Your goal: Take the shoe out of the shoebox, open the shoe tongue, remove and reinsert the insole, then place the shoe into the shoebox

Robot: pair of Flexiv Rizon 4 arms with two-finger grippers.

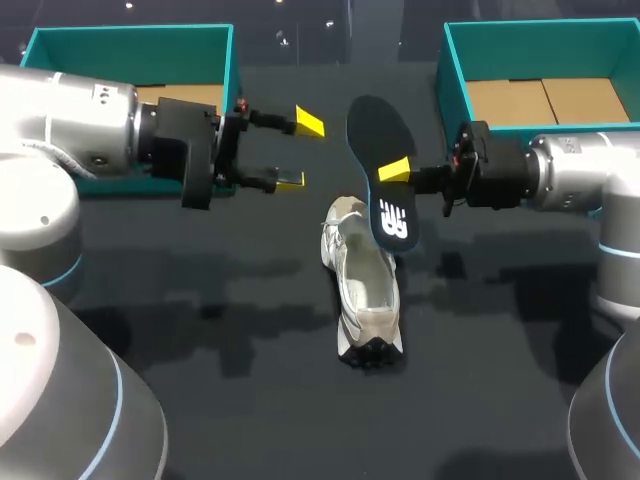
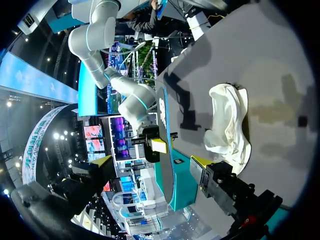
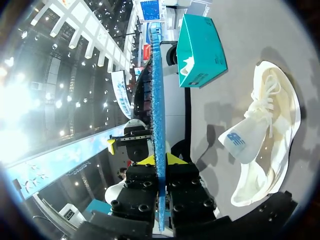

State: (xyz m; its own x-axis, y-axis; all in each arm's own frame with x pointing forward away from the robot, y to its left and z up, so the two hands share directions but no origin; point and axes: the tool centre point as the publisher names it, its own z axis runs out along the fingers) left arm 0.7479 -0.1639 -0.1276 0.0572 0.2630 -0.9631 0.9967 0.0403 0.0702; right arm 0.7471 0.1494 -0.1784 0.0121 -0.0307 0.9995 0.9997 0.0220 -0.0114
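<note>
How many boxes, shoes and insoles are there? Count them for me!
teal boxes: 2
shoe: 1
insole: 1
Total: 4

shoe (image 1: 365, 290): pale cloth upper, soft and matt; woven laces; smoother lining with a slight sheen.
insole (image 1: 375, 130): dark matt top face; the edge seen in the right wrist view is blue and grainy, like foam.
left shoebox (image 1: 130, 55), right shoebox (image 1: 540, 50): smooth teal card walls with a faint sheen; bare brown cardboard floors, matt.
table (image 1: 250, 400): dark, even, matt.
left arm (image 1: 70, 130), right arm (image 1: 580, 180): smooth silver casing, satin gloss.
left gripper (image 1: 300, 150), right gripper (image 1: 395, 172): matt black bodies; smooth yellow tips, plastic-looking.
</note>
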